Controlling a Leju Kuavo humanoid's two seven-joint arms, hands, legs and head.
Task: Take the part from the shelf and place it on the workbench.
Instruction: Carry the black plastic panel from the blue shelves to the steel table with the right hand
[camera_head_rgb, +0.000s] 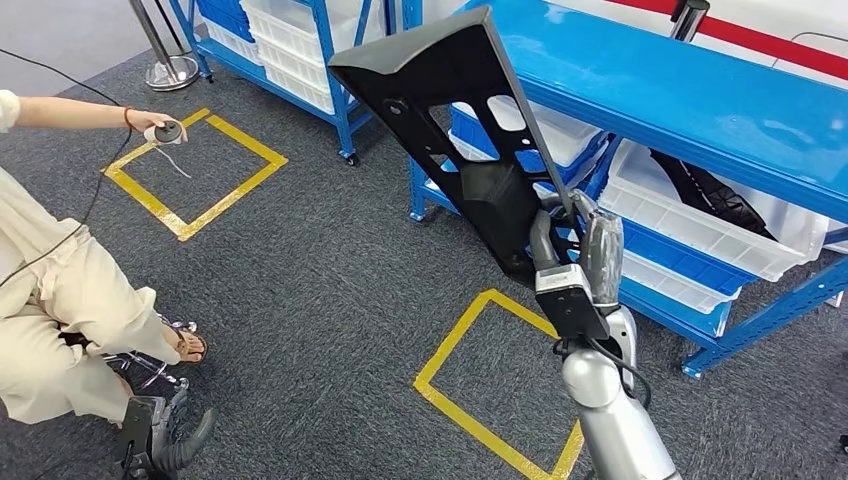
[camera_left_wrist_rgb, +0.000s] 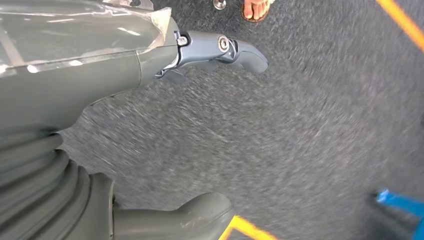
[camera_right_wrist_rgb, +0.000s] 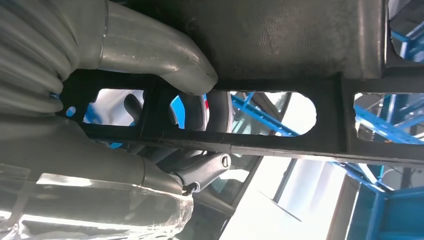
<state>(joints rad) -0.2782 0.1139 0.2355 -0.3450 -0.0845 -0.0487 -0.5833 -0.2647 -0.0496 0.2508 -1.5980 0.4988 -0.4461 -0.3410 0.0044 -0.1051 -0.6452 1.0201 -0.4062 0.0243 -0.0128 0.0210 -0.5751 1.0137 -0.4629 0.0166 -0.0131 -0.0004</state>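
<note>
1. Shelf (camera_head_rgb: 690, 100), blue, stands at the far right, white bins (camera_head_rgb: 700, 225) on its lower levels; one bin holds another dark piece.
2. Floor is grey carpet with yellow tape squares (camera_head_rgb: 470, 400); a seated person (camera_head_rgb: 70, 290) is at the left, one hand out over the far square.
3. Part (camera_head_rgb: 450, 120), a long black plate with cut-outs, is off the shelf and in the air, its long axis running from the right hand up and away to the far left.
4. Right hand (camera_head_rgb: 575, 255) grips the part's near end; in the right wrist view the thumb (camera_right_wrist_rgb: 165, 60) presses one face and fingers (camera_right_wrist_rgb: 205, 167) hook through a slot.
5. Left hand (camera_left_wrist_rgb: 165, 55) hangs over the carpet, fingers apart, holding nothing.
6. No workbench can be seen; I judge carrying comes next.
7. No writing or labels can be read.
</note>
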